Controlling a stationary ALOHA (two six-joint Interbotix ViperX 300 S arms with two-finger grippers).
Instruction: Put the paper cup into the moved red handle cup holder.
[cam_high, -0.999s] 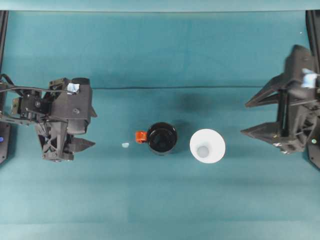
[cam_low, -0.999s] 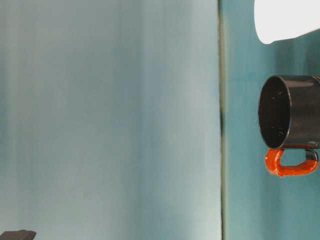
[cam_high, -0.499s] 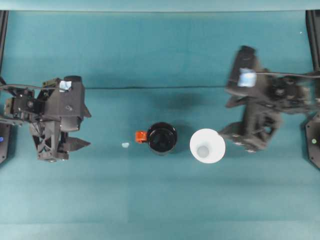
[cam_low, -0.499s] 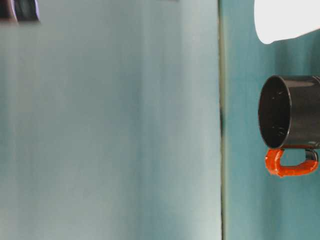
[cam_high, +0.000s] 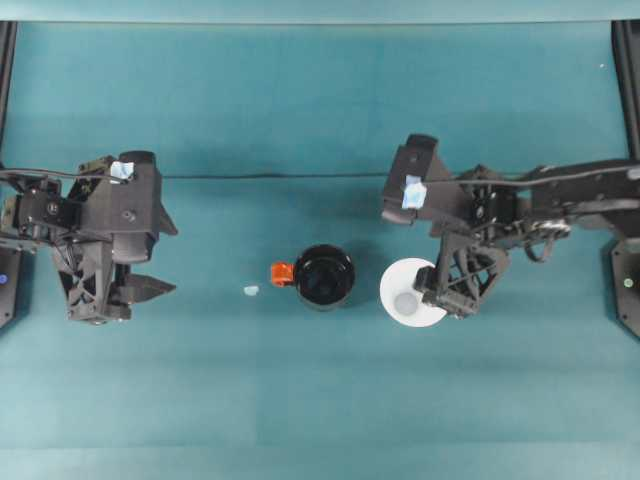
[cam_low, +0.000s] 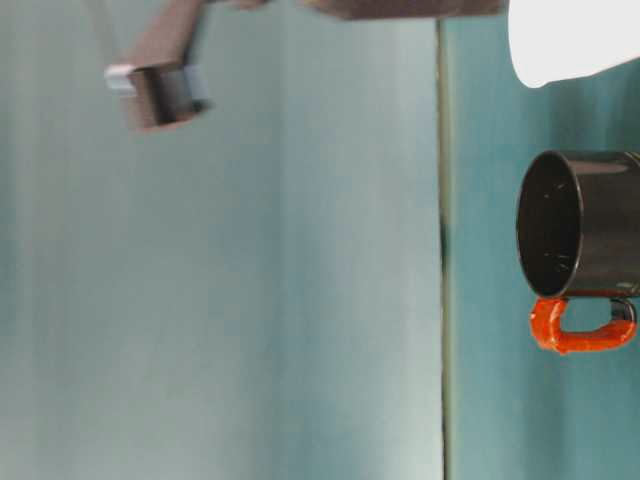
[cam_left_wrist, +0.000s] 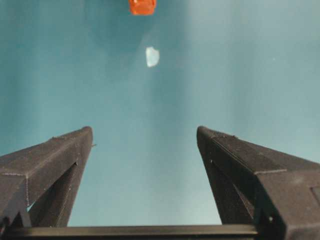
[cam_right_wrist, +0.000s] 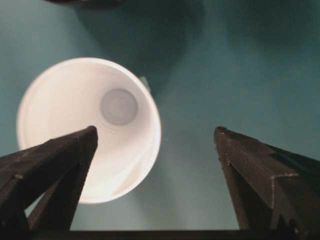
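The white paper cup (cam_high: 408, 293) stands upright on the teal table, right of the black red handle cup holder (cam_high: 324, 277), whose orange-red handle (cam_high: 282, 273) points left. They stand side by side, apart, in the table-level view too: paper cup (cam_low: 560, 40), holder (cam_low: 580, 225). My right gripper (cam_high: 447, 292) hangs open over the cup's right edge. In the right wrist view one finger (cam_right_wrist: 55, 165) lies over the paper cup (cam_right_wrist: 120, 90) and the other over bare table, right gripper (cam_right_wrist: 155, 132). My left gripper (cam_high: 135, 292) is open at the far left, well away from the holder.
A small white scrap (cam_high: 250, 290) lies on the table left of the handle, ahead of the left gripper (cam_left_wrist: 145, 135) beside the scrap (cam_left_wrist: 152, 56). A blurred part of the right arm (cam_low: 160, 90) hangs high above the table. A seam runs across the table behind the cups.
My right arm has swung in from the right edge and come down over the paper cup, still open. My left arm has drifted slightly left. Cup and holder have not moved.
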